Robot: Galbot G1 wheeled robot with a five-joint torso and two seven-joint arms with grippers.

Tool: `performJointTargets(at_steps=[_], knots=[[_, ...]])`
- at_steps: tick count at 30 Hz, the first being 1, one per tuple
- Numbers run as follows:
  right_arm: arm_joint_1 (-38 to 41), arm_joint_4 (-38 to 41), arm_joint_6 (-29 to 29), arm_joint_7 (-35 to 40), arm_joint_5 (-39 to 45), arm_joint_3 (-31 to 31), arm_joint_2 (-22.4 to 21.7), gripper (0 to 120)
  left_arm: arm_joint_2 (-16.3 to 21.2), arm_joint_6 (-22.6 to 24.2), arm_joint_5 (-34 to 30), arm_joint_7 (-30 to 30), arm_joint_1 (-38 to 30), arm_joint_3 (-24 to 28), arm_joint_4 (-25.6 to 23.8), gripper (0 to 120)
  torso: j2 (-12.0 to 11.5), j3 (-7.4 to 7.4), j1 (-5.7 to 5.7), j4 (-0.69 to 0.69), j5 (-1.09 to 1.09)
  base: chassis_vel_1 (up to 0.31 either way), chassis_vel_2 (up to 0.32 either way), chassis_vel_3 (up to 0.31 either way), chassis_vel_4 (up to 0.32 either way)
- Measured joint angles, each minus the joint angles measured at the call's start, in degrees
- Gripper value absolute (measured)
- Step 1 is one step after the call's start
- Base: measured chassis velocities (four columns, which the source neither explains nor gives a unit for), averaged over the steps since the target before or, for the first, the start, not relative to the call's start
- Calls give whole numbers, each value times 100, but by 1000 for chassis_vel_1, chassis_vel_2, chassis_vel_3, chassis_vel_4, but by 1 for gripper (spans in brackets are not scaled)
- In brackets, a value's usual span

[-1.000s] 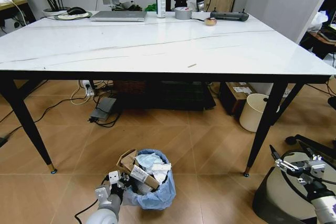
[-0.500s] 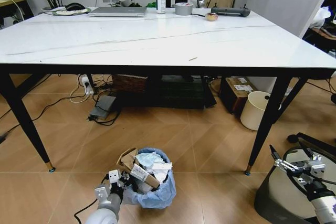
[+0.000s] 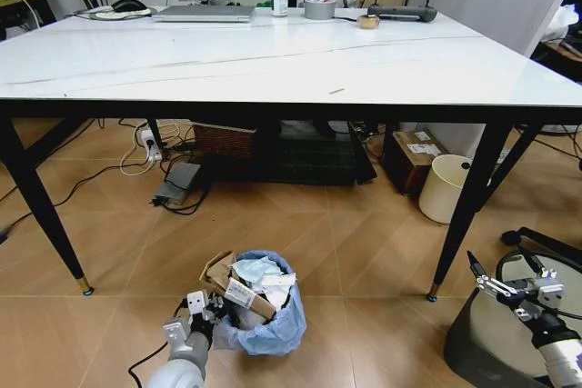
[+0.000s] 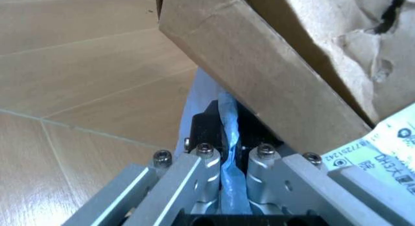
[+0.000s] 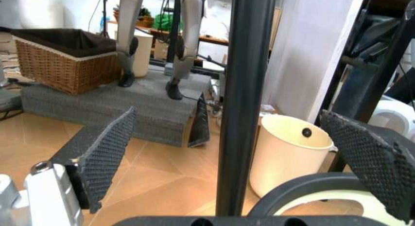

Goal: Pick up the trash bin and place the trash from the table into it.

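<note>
The trash bin (image 3: 271,332), lined with a crinkly light-blue bag, stands on the wooden floor in front of the table (image 3: 273,65). It is stuffed with trash: a torn brown cardboard box (image 3: 224,281) and white papers (image 3: 262,274). My left gripper (image 3: 209,311) is shut on the bin's near-left rim. In the left wrist view the left gripper (image 4: 230,155) pinches the blue bag edge (image 4: 228,124) under the cardboard box (image 4: 259,80). My right gripper (image 3: 500,270) hangs open low on the right, holding nothing. On the tabletop lies a small thin scrap (image 3: 334,91).
A black table leg (image 5: 243,104) stands beyond my open right gripper (image 5: 243,155), with a cream bin (image 5: 292,158) behind it. A dark round bin (image 3: 496,338) sits under my right arm. The table's far edge carries a laptop (image 3: 205,13) and tape roll (image 3: 319,8). Cables and boxes lie underneath.
The whole head view has shifted a little, so the camera moved. My left gripper stays shut on the bin's rim and the right gripper stays open in place.
</note>
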Motion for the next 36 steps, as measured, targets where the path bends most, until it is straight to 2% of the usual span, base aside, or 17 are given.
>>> performJointTargets(at_steps=[8, 18, 36], knots=[[0, 0, 0, 0, 0, 0, 0, 100, 32, -97, 97, -45, 6, 34, -56, 0, -48, -48, -1, -1, -6, 0, 0, 0, 0], [0, 0, 1, 0, 0, 0, 0, 100, 119, -65, 117, -210, 23, 41, -299, 0, -32, -35, 4, -1, 0, 0, 0, 0, 0], [0, 0, 1, 0, 0, 0, 0, 100, 115, -56, 101, -255, 38, 18, -290, 0, -4, -13, 8, -1, -1, 0, 0, 0, 0]])
